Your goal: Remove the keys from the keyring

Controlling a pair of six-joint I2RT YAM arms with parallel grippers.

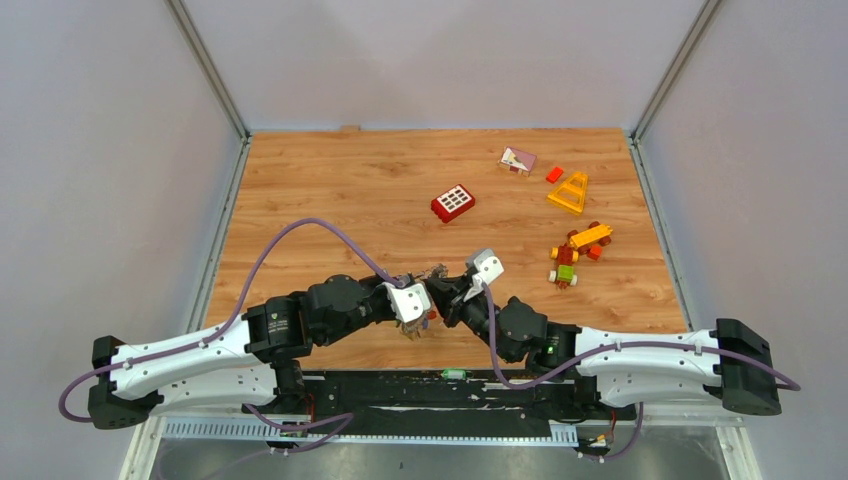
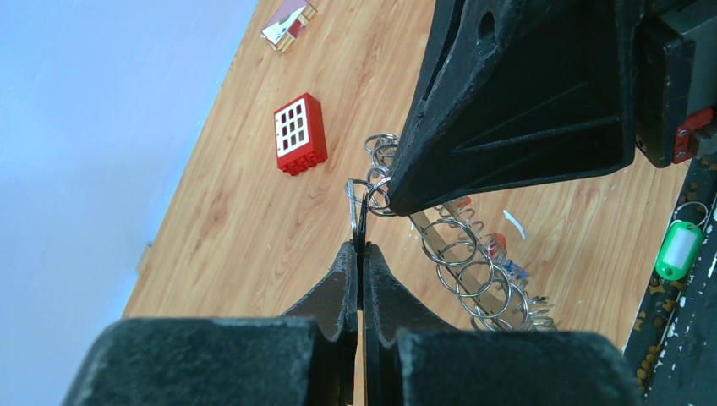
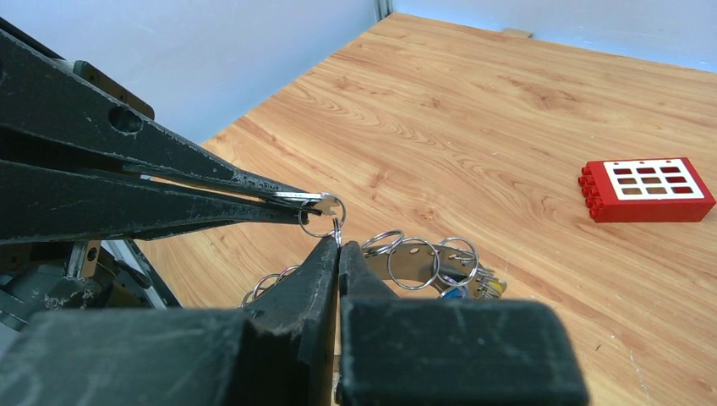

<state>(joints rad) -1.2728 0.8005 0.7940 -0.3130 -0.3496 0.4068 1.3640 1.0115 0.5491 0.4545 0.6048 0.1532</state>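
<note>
Top view: L gripper (image 1: 425,303) and R gripper (image 1: 445,288) are meeting tip to tip over the middle of the table (image 1: 340,190), a wood-grain laminate. Btw them the keyring (image 1: 436,272) is showing only as a small, jagged dark bunch, too small for detail. A red brick (image 1: 453,203), rectangular w/ a white grid face, is lying toward the table's centre. A yellow triangular piece (image 1: 569,192) is sitting near the far right corner.

Left wrist: L gripper (image 2: 359,247) is pressing its 2 matte black fingers together, pinching a small split ring (image 2: 358,211) of thin wire, seen edge-on. R gripper (image 2: 391,203), a blunt black wedge, is touching the ring cluster beside it. The flat grey band of the keyring (image 2: 423,230) is curving away, threaded w/ round wire loops. The keys (image 2: 507,258) w/ red and blue heads are hanging behind. A green plastic tag (image 2: 679,248) is lying by the near edge.

Right wrist: R gripper (image 3: 338,245) is pressed together, tips touching the small split ring (image 3: 322,216) from below; can't tell if it's nipping it. L gripper (image 3: 309,203) is clamping the ring's top from the left. The keys (image 3: 486,283) are hanging above the table.
</note>
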